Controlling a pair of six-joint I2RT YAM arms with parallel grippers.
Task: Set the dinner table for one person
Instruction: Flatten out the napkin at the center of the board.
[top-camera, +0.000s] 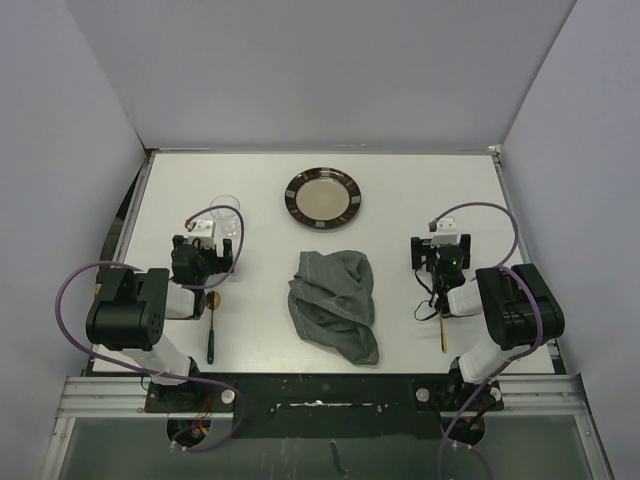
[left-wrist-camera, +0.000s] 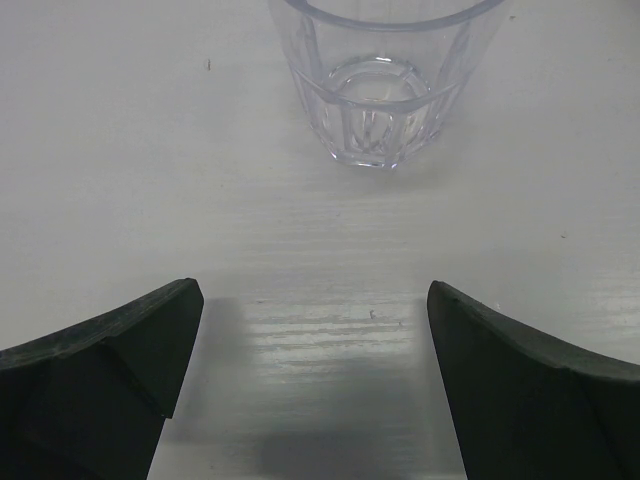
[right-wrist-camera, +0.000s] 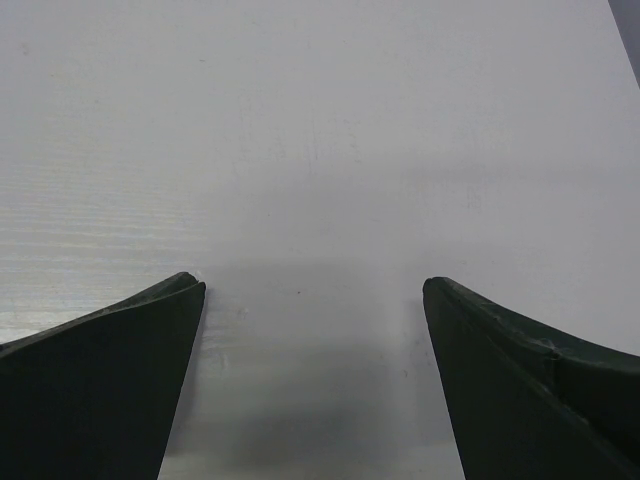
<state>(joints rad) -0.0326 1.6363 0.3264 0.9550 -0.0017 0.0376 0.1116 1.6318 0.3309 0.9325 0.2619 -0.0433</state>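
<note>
Flat white dinner table unset
Dark grey cloth placemat crumpled; left gripper, right gripper agape, empty

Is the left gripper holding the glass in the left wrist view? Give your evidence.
No: the left gripper is open over bare dinner table, and the glass stands ahead of it, untouched.

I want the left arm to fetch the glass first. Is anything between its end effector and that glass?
Nothing visible does. In the left wrist view, the open left end effector faces the clear glass head-on, and only bare white dinner table lies between them.
</note>
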